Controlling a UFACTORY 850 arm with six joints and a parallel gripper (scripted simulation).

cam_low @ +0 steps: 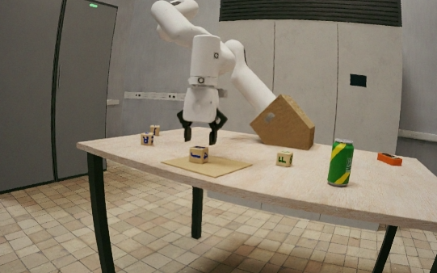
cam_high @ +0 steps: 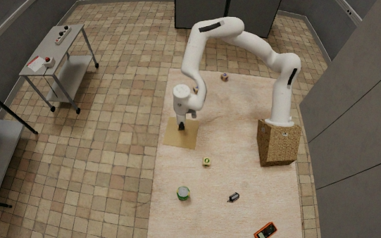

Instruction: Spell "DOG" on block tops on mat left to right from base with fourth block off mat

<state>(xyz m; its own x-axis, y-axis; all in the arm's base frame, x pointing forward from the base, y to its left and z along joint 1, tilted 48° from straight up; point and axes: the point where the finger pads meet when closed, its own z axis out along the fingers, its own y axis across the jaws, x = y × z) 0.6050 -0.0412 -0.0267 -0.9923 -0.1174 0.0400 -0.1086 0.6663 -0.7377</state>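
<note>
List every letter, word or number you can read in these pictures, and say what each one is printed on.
"F", green, on the side of the block near the can.
"R", blue, seemingly upside down, on the block at the table's far end.
Markings on the mat's block, the farthest block and the can: unreadable.

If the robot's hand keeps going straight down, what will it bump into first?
Most likely the letter block on the tan mat. The open, empty hand points down and hangs right above that block, fingers spread to either side. Depth is a little hard to judge, so it might not be perfectly centered.
</note>
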